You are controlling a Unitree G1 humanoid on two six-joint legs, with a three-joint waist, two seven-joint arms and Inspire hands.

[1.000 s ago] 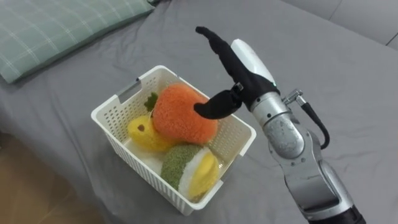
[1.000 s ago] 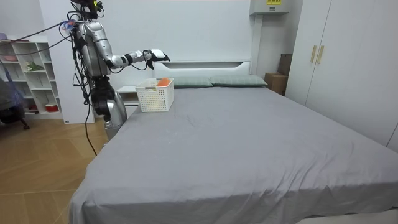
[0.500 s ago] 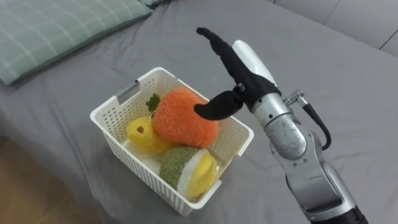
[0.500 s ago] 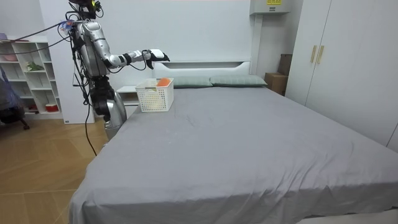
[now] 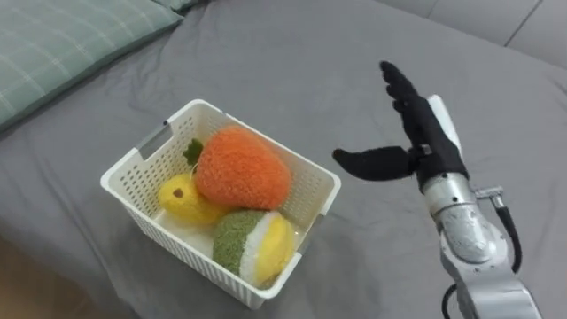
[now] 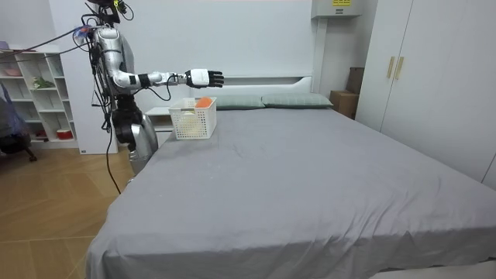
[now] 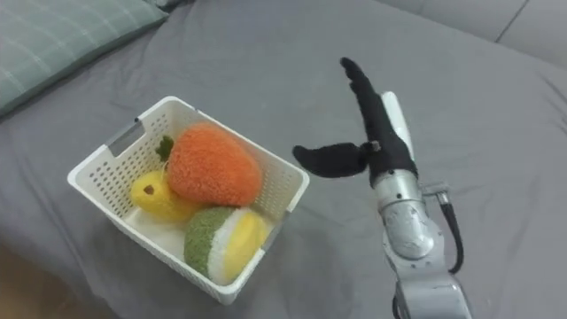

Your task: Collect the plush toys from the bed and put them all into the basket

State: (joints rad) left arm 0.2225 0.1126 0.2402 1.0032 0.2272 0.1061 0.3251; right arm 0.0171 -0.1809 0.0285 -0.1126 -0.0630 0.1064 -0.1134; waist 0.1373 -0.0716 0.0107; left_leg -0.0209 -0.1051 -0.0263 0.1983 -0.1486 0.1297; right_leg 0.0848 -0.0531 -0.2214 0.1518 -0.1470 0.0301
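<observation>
The basket (image 5: pixel 146 151) sits on the bed (image 5: pixel 292 71) left of the right hand's (image 5: pixel 425 146) fingers (image 5: pixel 403 93), apart from the thumb. In it, the largest toy (image 5: pixel 241 168) lies nearest the fingers, a small toy (image 5: pixel 182 197) beyond it, a rounded toy (image 5: pixel 252 246) nearer the robot. The pillow (image 5: pixel 62 44) lies far left of the fingertips

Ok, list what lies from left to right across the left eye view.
Green checked pillow → white basket, with a yellow plush toy then an orange plush toy inside → right hand, open over the grey bed.
</observation>
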